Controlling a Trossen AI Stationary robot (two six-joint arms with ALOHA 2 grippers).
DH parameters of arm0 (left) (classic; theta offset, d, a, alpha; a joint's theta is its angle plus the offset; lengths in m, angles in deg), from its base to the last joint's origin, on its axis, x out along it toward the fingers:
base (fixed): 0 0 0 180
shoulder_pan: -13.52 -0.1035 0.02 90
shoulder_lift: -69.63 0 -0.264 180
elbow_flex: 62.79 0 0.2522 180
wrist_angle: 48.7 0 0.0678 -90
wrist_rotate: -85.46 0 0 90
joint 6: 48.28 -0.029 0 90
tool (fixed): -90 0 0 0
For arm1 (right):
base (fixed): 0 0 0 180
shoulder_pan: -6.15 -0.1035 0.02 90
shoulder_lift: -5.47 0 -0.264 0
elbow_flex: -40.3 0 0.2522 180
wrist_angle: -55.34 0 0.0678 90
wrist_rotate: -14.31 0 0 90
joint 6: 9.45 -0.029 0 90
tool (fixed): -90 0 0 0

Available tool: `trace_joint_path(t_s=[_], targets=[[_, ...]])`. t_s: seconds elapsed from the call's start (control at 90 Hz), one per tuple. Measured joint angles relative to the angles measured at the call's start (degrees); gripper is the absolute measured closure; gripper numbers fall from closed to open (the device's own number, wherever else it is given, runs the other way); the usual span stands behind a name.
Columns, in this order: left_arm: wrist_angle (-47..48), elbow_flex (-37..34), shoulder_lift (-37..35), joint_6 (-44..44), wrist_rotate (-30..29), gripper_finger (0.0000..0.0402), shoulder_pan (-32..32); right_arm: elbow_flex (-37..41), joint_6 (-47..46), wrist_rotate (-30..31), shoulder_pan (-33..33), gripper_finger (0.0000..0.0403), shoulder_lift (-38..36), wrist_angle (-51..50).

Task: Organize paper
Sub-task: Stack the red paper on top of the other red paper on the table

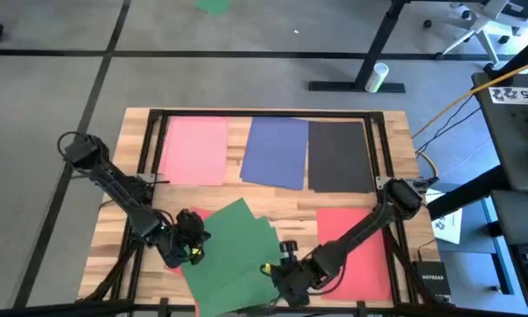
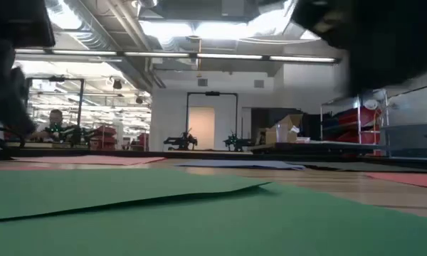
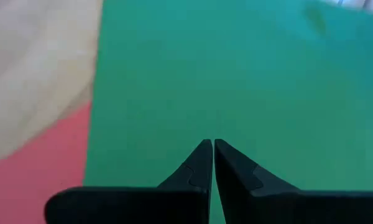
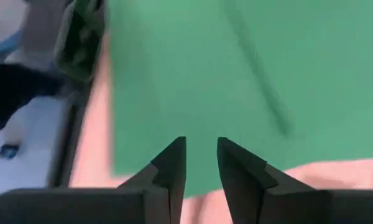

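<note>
Two or more green sheets of paper (image 1: 233, 255) lie overlapped and askew on the near middle of the table, seen close up in the low view as green paper (image 2: 199, 213). A red sheet (image 3: 37, 168) shows from under their left side. My left gripper (image 1: 192, 239) is shut, with its tips over the green paper (image 3: 236, 81) near its left edge. My right gripper (image 1: 283, 271) is open by a narrow gap over the green paper (image 4: 193, 74) near its right near corner. Pink (image 1: 194, 150), blue (image 1: 277, 151) and black (image 1: 339, 157) sheets lie flat along the far side. A red sheet (image 1: 361, 246) lies at the near right. My left gripper points its shut fingertips (image 3: 205, 155) down at the green sheet's face, a little in from its left edge (image 3: 102, 93). I cannot tell whether they touch it. My right gripper stands over the green sheet's corner area (image 4: 149, 155), fingers pointing down. I cannot tell whether they touch it.
A dark frame (image 1: 264, 113) runs round the wooden table top. Bare wood (image 1: 290, 207) shows between the far row and the near sheets. A small white printed sheet (image 1: 446, 224) lies off the table's right edge. In the low view, benches and equipment stand in the room behind.
</note>
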Motion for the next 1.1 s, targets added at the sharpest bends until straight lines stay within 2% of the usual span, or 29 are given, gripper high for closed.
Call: trace_joint_path(t_s=[0.256,0.4,0.789,0.967,1.1], targets=[[-0.6,0.0,2.9,1.3,1.1,0.0402,0.0,0.0,-1.6,-1.5,-6.0,0.0322,3.4,0.7],[-0.6,0.0,3.0,1.3,1.3,0.0402,0.0,0.0,-3.1,-0.7,-7.6,0.0322,5.4,5.7],[-0.9,0.0,3.0,1.1,1.3,0.0402,0.0,-0.6,-1.2,11.7,-7.6,0.0322,8.7,7.2],[-1.1,0.0,3.0,1.0,1.3,0.0402,0.0,-2.1,0.2,15.7,-7.4,0.0322,8.8,5.6],[-1.2,0.0,3.0,1.0,1.3,0.0402,0.0,-2.1,0.2,16.2,-7.4,0.0322,8.8,5.3]])
